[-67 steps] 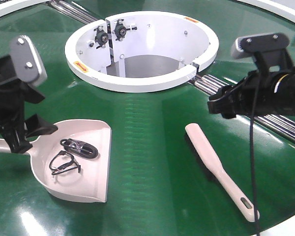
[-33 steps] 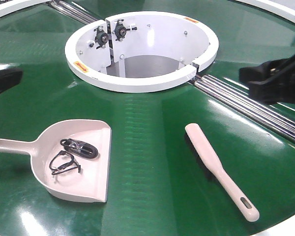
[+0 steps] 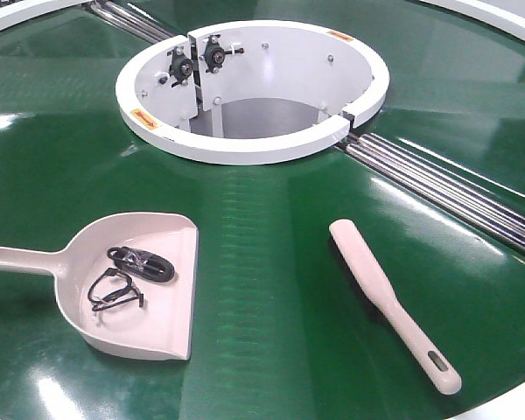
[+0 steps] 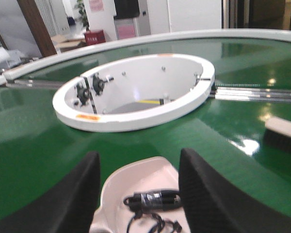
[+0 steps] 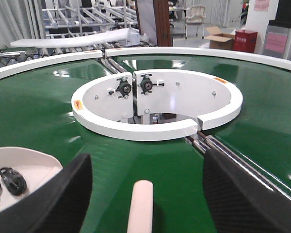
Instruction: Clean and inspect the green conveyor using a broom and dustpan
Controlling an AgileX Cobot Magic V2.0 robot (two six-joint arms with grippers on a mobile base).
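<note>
1. Lying on the green conveyor [image 3: 271, 289], near left: the dustpan [image 3: 149, 289], pale pink-beige, raised sides, flat lip turned to the right, long straight handle running off the left edge.
2. Inside the dustpan: a coiled black cable bundle [image 3: 142, 262] toward the far side and a loose black wire loop [image 3: 114, 290] just beside it, nearer; both resting on the pan floor, apart from the lip.
3. Lying flat on the belt, near right, well apart from the dustpan: the broom [image 3: 389, 299], pale pink-beige back upward, dark bristles showing along its left underside, blunt head pointing far, slim handle with a slot hole pointing to the near right corner.
4. Glossy dark green across the whole belt, with ceiling lights mirrored in it; no loose debris seen on the surface.
5. At the far centre: the white circular rim [image 3: 245, 144], split by a narrow gap on its far-left side, with two black bearing fittings [image 3: 197, 59] on its inner wall.
6. Running diagonally from the rim to the right edge: steel rollers [image 3: 446, 188].
7. Left gripper [image 4: 138, 187]: two dark fingers [image 4: 77, 199] spread wide, holding nothing, above the dustpan with the cable bundle between them in the wrist view.
8. Right gripper [image 5: 145, 191]: fingers [image 5: 237, 194] spread wide too, holding nothing, the broom tip between them in the wrist view.
9. Only a dark sliver of the right gripper visible in the front view, at the right edge.
</note>
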